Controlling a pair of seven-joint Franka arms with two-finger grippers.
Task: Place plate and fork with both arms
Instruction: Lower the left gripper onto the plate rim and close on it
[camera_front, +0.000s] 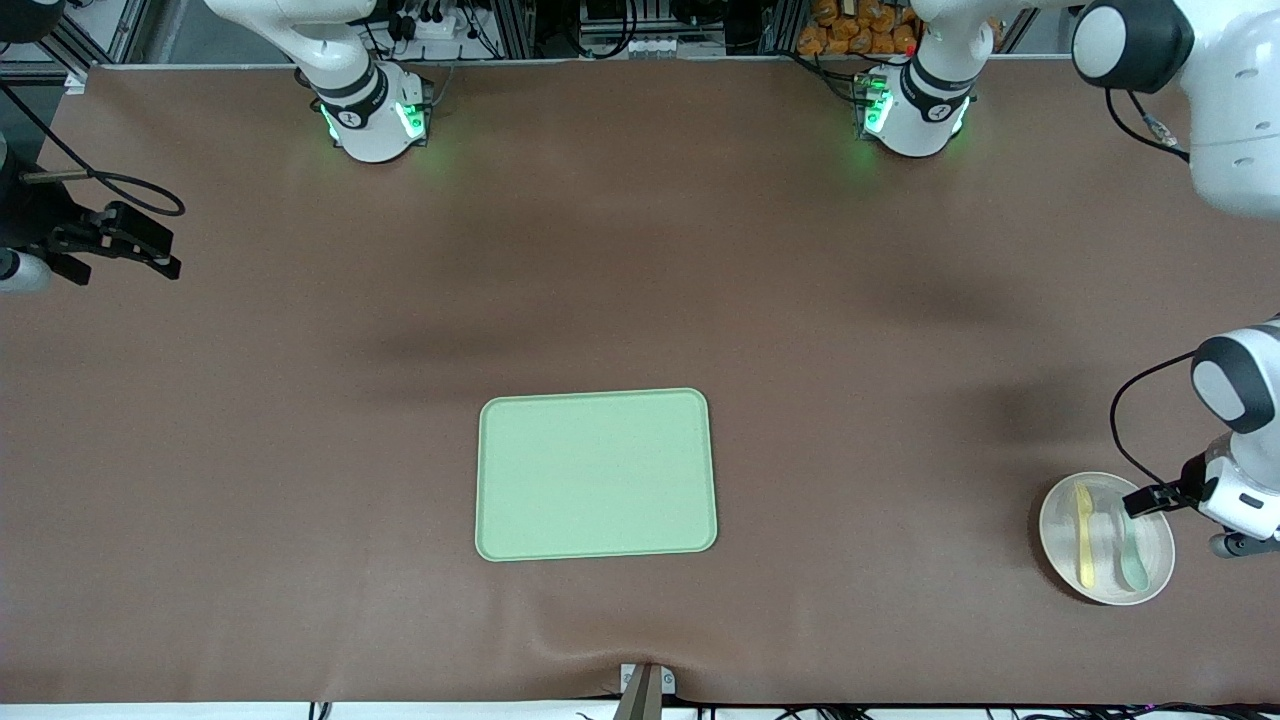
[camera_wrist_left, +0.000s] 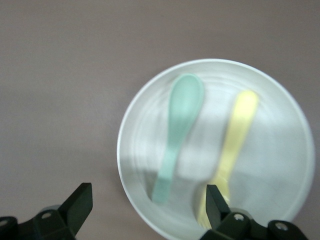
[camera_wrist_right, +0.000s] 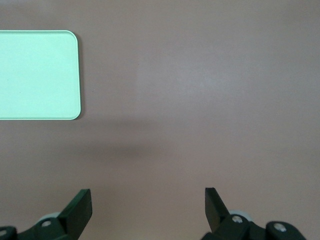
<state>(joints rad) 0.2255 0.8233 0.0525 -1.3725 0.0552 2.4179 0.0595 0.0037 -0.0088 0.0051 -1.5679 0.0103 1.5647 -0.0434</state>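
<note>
The round off-white plate (camera_front: 1050, 522) lies at the left arm's end of the table, nearer to the front camera than the tray. On it lies the pale-yellow fork (camera_front: 1084, 535) beside a grey-green spoon (camera_front: 1131, 558). My left gripper (camera_front: 1142, 500) hangs open over the plate's rim. In the left wrist view the plate (camera_wrist_left: 280, 165) lies to the right with the fork (camera_wrist_left: 237, 135) and spoon (camera_wrist_left: 181, 125). The left gripper (camera_wrist_left: 149, 202) straddles the rim, one finger over bare table, the other by the fork's end. My right gripper (camera_front: 150, 250) waits open over bare table at the right arm's end, and the right gripper (camera_wrist_right: 148, 205) holds nothing.
A rectangular light-green tray (camera_front: 596, 474) lies in the middle of the table, toward the front camera. From the right wrist the tray (camera_wrist_right: 37, 75) shows some way off. Brown cloth covers the table, and a small clamp (camera_front: 645, 682) sits at its near edge.
</note>
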